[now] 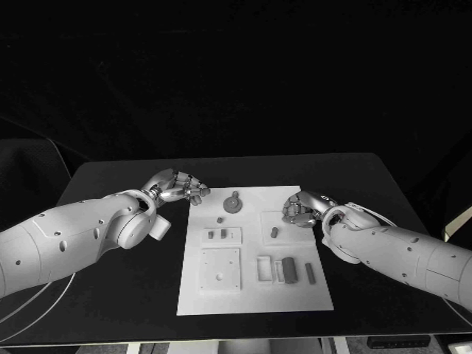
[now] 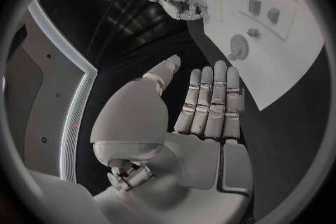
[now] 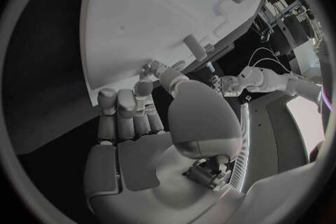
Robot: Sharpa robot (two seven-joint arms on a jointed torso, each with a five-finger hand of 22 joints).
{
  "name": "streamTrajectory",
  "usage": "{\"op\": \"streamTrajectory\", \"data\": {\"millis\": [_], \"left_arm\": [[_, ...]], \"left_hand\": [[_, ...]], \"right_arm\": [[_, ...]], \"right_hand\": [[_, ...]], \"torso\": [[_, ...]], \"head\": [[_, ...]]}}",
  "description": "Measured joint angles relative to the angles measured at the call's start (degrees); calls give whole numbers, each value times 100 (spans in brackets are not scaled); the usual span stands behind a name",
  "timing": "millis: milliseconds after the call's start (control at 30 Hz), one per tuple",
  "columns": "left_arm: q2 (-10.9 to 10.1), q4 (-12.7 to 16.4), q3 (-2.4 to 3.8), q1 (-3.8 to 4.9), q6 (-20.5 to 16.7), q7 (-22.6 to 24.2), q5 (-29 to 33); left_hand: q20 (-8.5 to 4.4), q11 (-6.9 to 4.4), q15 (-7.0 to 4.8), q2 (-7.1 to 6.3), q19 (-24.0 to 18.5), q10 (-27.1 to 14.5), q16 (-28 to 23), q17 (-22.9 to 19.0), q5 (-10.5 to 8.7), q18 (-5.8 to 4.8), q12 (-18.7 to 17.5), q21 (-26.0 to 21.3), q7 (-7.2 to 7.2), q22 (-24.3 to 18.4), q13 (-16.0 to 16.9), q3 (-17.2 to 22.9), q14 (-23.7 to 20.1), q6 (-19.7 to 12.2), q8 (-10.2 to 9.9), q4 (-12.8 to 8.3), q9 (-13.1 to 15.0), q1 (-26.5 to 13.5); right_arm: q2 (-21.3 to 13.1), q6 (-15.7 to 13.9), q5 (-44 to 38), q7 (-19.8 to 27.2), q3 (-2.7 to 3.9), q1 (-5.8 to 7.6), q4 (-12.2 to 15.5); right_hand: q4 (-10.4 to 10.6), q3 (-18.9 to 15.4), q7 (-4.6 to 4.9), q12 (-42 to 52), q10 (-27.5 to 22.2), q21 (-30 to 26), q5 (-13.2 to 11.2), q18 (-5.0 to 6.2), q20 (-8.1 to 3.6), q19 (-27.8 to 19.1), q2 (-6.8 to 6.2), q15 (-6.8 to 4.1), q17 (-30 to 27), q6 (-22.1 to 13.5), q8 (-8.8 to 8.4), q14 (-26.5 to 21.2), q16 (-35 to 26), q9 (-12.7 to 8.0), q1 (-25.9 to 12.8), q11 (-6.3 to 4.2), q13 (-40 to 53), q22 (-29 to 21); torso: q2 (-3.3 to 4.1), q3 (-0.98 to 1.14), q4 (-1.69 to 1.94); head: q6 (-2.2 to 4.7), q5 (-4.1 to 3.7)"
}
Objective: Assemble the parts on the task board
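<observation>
**Operator:** Where are the hands against the board?

**Spotter:** Your task board (image 1: pixel 252 295) lies in the middle of the black counter (image 1: pixel 108 177), long side running from the near edge toward the far edge. Your left hand (image 1: pixel 178 186) hovers over the counter just beside the board's far left corner, not on the board. Your right hand (image 1: pixel 303 207) sits over the board's right edge, in the far half.

**Operator:** Holding anything?

**Spotter:** You have nothing in the left hand (image 2: pixel 210 106); its wrist view shows the fingers straight, side by side, the thumb apart from them. For the right hand (image 3: pixel 150 103), the fingers are curled down toward the board (image 3: pixel 140 17), but you cannot tell from these views whether anything is pinched under them.

**Operator:** And the parts?

**Spotter:** You see a round part with a stem (image 1: pixel 233 202) near the far edge, between the two hands. A small peg (image 1: pixel 273 231) stands just beside the right hand, on its near side. Two small blocks (image 1: pixel 216 234) lie toward the left edge. A dark oblong part (image 1: pixel 288 268) lies toward the near right.
</observation>
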Motion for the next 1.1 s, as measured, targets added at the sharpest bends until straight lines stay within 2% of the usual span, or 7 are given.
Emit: {"op": "streamTrajectory", "data": {"millis": [233, 433, 467, 667, 1100], "left_arm": [[0, -2, 0, 1, 5, -8, 0], [-4, -3, 0, 1, 13, -30, 0], [-5, -3, 0, 1, 17, -38, 0], [-11, -6, 0, 1, 31, -67, -1], [-7, -8, -1, 1, 47, -83, -2]], "left_hand": [[0, 0, 0, 7, 0, 0, 0, -3, 0, 0, 0, 0, 0, 1, 0, 0, 0, 0, 0, 0, 0, -7], [0, 0, 0, 20, 0, 0, 0, -2, 0, -1, 0, 0, 0, 5, 0, 1, 0, 0, 0, -1, 0, -20], [0, 0, 0, 20, 0, 0, -21, -2, 0, -1, -20, 0, 0, 4, 0, 1, 0, 0, 0, -1, 0, -20], [-1, -9, 8, 20, -42, -33, -44, -17, 0, -7, -53, -25, 0, 4, 0, 1, -51, 0, 0, -1, 5, -20], [0, -1, 8, 19, -42, -41, -70, -23, 0, -10, -63, -25, 0, 3, 0, -13, -51, 0, 0, 13, 5, -19]], "right_arm": [[-9, -9, -44, -11, 0, 0, 13], [-43, -12, -67, -18, 1, 0, 25], [-58, -14, -71, -19, 0, 0, 32], [-102, -30, -81, -21, 1, 1, 39], [-109, -43, -90, -32, 1, 1, 64]], "right_hand": [[-1, 28, -2, 0, 0, 1, 0, 17, -11, 22, 20, -10, 1, 38, 16, 27, 20, 3, 20, 0, -4, 0], [-16, 44, -9, 0, 20, 1, 0, 22, -11, 22, -25, -9, 0, 47, 20, 28, 20, 12, 66, -20, -10, 6], [-17, 44, -9, 0, 20, 1, 0, 23, -11, 22, -95, -9, 0, 48, 18, 28, 20, 12, 60, -20, -20, 5], [-16, 44, 35, -1, 20, 1, 0, 26, -11, 22, -207, -9, -1, 5, -66, 28, 20, -23, 4, -20, -35, 5], [-16, 44, 43, -1, 19, 2, 0, 26, -11, 21, -207, -8, -1, -2, -67, 28, 20, -58, 4, -20, -41, 5]], "torso": [[2, 2, -3], [2, 2, -3], [2, 2, -3], [5, 3, -2], [9, 6, -3]], "head": [[-14, 0], [-22, -8], [-23, -9], [-32, -11], [-32, -24]]}}
